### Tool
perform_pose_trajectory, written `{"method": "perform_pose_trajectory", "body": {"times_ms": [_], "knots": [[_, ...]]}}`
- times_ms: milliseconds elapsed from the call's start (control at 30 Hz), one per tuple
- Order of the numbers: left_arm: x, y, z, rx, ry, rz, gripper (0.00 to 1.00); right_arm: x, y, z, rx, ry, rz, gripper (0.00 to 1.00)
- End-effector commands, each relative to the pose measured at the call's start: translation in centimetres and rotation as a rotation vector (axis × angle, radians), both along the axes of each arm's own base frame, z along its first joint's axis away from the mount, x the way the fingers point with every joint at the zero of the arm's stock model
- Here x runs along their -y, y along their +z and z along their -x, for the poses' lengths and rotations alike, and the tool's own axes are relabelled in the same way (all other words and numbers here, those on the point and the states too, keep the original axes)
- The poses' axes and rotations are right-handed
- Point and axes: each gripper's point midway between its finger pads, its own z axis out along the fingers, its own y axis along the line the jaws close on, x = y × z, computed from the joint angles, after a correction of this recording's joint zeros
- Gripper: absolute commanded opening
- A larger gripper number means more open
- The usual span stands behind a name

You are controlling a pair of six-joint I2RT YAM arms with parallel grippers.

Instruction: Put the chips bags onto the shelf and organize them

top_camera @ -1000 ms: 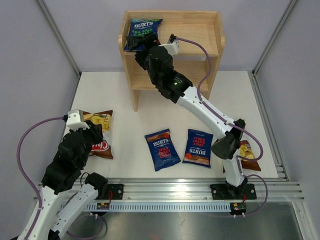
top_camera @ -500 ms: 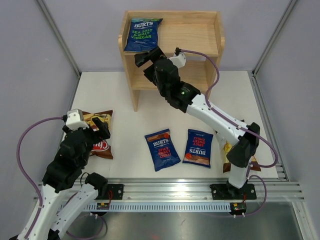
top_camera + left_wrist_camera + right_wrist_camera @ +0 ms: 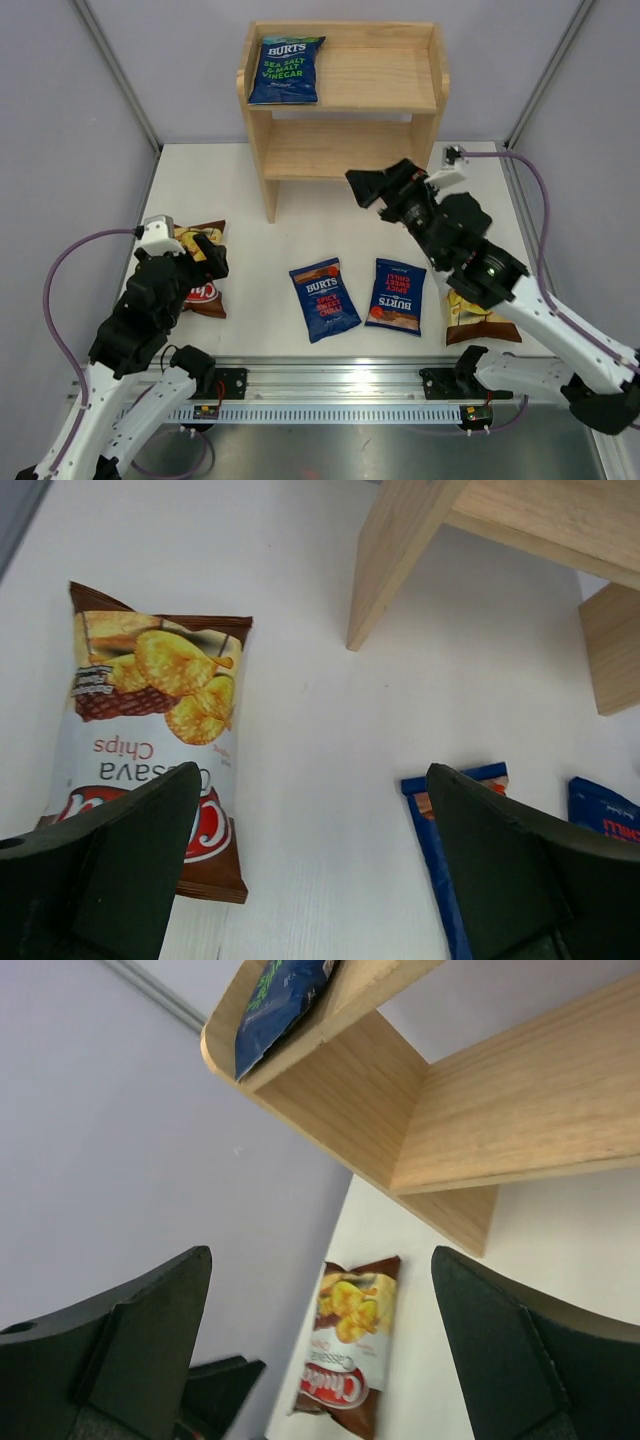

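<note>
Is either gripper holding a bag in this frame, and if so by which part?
Nothing is held. The left gripper is open near a brown cassava bag, the right gripper open in the air before the shelf; both empty.

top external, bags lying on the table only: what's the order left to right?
left brown cassava bag → left BURTS bag → right BURTS bag → right brown cassava bag, partly under the right arm
</note>
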Motion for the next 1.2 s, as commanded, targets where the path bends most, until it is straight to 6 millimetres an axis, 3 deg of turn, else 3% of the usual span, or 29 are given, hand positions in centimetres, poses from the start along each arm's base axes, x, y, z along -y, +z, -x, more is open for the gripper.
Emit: {"method": "perform_pose_trajectory", "body": {"times_ms": [0,33,133,233,300,333,367,433,567,667,800,1033,1167], "knots": [[3.1,0.2,-0.2,-0.039,-0.108,0.114,0.99,2.1,-4.6,3.7,0.002,0.111,0.233,0.99],[4.6,-0.4,0.1,-0.068,-0.173,0.161,0.99,3.6,-6.4,5.2,-0.013,0.13,0.281,0.99],[8.8,-3.7,0.0,-0.171,-0.293,0.317,0.99,6.2,-9.5,8.3,-0.08,0.162,0.273,0.99],[12.9,-7.8,-0.4,-0.283,-0.409,0.46,0.99,6.7,-11.6,11.9,-0.092,0.298,0.275,0.99],[14.8,-8.8,-1.2,-0.298,-0.459,0.536,0.99,6.2,-12.4,14.3,-0.08,0.423,0.272,0.99],[15.4,-11.4,-1.0,-0.378,-0.458,0.541,0.99,6.4,-13.1,15.4,-0.064,0.464,0.275,0.99],[15.9,-12.0,-1.5,-0.389,-0.456,0.547,0.99,6.3,-13.5,16.4,-0.06,0.513,0.268,0.99],[16.3,-13.4,-2.0,-0.429,-0.431,0.519,0.99,6.9,-14.4,17.3,-0.061,0.527,0.252,0.99],[16.9,-17.2,-2.8,-0.527,-0.376,0.471,0.99,8.3,-16.0,17.9,-0.09,0.495,0.238,0.99],[17.2,-18.1,-3.3,-0.532,-0.356,0.471,0.99,9.0,-16.8,18.3,-0.109,0.481,0.229,0.99],[16.3,-20.8,-3.7,-0.591,-0.255,0.382,0.99,9.8,-17.9,18.0,-0.126,0.436,0.226,0.99],[17.4,-23.1,-4.2,-0.625,-0.253,0.369,0.97,10.1,-19.5,17.0,-0.173,0.38,0.256,0.98],[18.0,-24.3,-4.1,-0.645,-0.249,0.374,0.89,10.0,-20.1,16.8,-0.183,0.377,0.262,0.99]]}}
